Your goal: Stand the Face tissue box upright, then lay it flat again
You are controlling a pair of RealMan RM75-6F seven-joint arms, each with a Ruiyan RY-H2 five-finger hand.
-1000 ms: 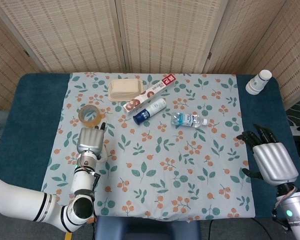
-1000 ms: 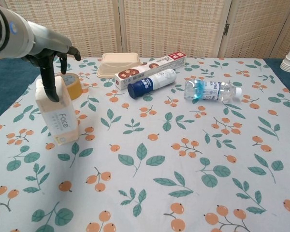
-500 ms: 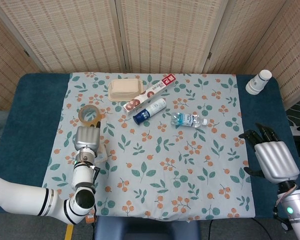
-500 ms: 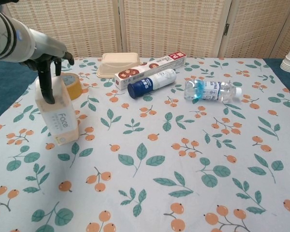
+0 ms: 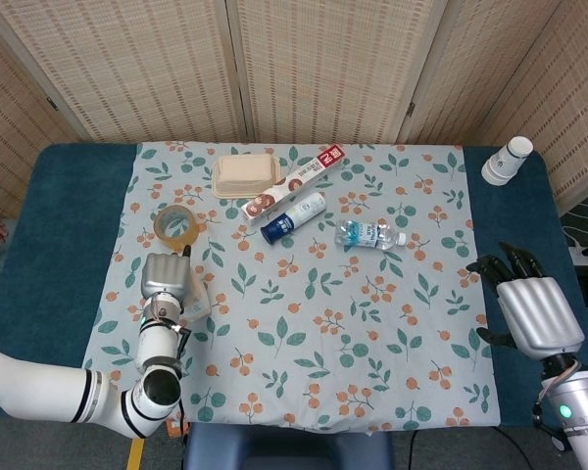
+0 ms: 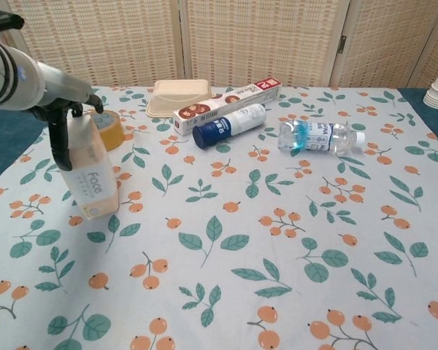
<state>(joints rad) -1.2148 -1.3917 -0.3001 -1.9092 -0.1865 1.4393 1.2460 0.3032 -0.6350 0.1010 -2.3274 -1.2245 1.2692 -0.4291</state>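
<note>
chest view: the face tissue box (image 6: 91, 177) is seen standing on end on the surface (image 6: 292, 240), tilted a little, top leaning toward the left hand (image 6: 58, 127). the left hand is draped over the box's top and outer side, one dark finger running down its face; whether the box is truly clamped or only steadied cannot be told. compared with a second ago, the hand has been drawn outward and lower, but the box top has not been carried with it, so the lean is no more marked. the base has stayed where it was.

head view: the left hand (image 5: 164, 279) is seen from above, covering most of the box (image 5: 195, 305), which shows only as a pale edge on the hand's inner side. a tape roll (image 5: 176, 225) lies just beyond the hand, close to but apart from the box.

the right hand (image 5: 531, 305) is held idle at the far side, fingers apart, nothing in it.

judgement: upright step looks done; tipping back to flat does not appear begun. risk noted: box may slide instead of pivoting.
</note>
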